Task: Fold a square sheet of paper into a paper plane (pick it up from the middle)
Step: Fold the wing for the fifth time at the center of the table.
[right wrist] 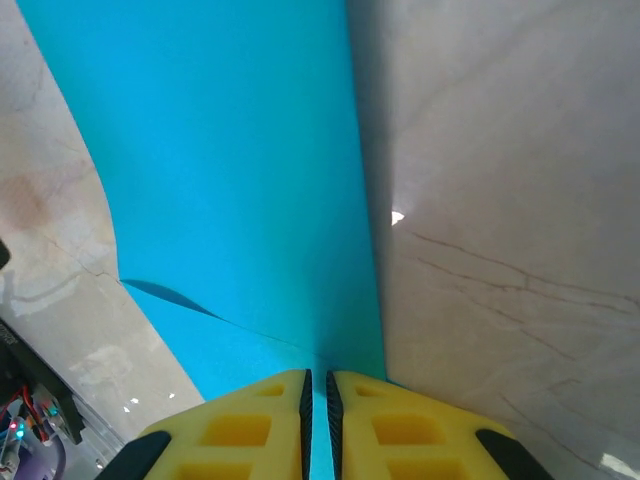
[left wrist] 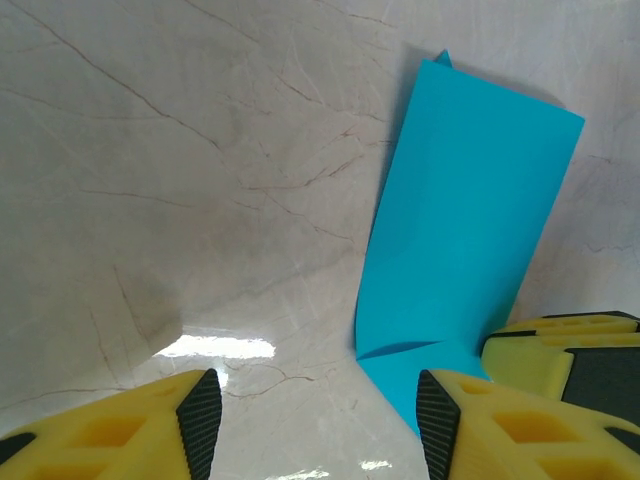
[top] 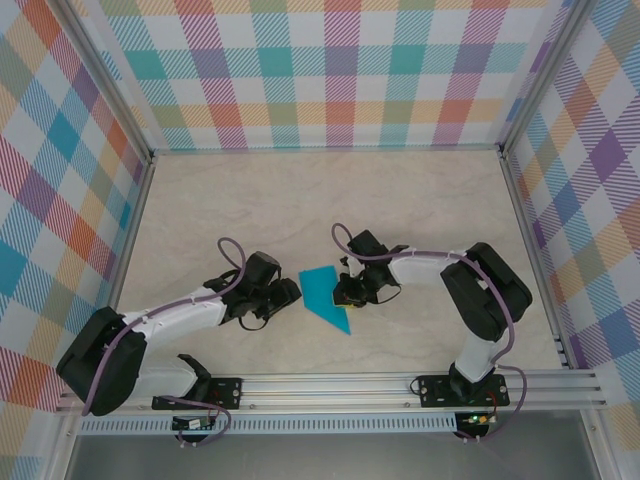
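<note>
We see a pale beige, marble-veined tabletop (top: 300,200) enclosed on three sides by pastel plaid-patterned walls (top: 340,70). Silver aluminium posts (top: 105,82) rise at the far corners, and a ribbed aluminium rail (top: 330,385) runs along the near edge. A soft white glare (left wrist: 215,347) lies on the glossy surface.

Sheet of paper (right wrist: 240,180), far end: cut by top edge (right wrist view).
Near edge: hidden inside right gripper (right wrist: 318,390).

Both arms low, wrists turned inward, left gripper (left wrist: 318,412) fingers parted, right gripper (right wrist: 318,405) fingers pinched on the edge of the square sheet of paper (right wrist: 230,180).
</note>
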`<state>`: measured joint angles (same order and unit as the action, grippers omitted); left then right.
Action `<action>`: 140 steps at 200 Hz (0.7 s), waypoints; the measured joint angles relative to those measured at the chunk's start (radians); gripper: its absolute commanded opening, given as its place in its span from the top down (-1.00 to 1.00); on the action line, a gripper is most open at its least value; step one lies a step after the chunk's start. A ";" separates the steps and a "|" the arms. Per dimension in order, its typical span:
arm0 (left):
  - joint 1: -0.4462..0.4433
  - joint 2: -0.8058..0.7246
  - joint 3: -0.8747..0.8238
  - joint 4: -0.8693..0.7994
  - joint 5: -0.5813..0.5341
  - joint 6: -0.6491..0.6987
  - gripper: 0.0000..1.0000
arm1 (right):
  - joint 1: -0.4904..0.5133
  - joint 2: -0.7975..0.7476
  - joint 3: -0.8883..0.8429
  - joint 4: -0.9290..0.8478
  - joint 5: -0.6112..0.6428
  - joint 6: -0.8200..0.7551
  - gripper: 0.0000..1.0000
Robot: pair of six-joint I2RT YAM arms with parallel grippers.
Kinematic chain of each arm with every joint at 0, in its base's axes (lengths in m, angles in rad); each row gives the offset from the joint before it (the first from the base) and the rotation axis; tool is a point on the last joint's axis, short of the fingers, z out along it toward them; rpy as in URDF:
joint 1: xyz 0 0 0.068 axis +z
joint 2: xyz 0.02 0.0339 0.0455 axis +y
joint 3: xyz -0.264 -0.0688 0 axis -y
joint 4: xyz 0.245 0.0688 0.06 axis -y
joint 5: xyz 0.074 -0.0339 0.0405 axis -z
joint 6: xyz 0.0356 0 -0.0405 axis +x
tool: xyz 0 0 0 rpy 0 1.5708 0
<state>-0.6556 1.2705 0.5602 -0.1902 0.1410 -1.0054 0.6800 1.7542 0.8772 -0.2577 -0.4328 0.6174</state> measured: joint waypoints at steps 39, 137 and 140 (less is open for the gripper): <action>0.000 0.045 0.017 0.037 0.020 -0.001 -0.16 | -0.029 0.007 -0.042 0.085 -0.071 0.018 0.69; 0.000 0.179 0.026 0.198 0.064 -0.058 -0.14 | -0.086 0.029 -0.097 0.206 -0.222 0.056 0.69; 0.000 0.183 0.026 0.203 0.066 -0.058 -0.14 | -0.087 0.029 -0.097 0.207 -0.224 0.057 0.69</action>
<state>-0.6556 1.4536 0.5865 0.0128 0.2073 -1.0630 0.5930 1.7836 0.7799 -0.0505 -0.6563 0.6743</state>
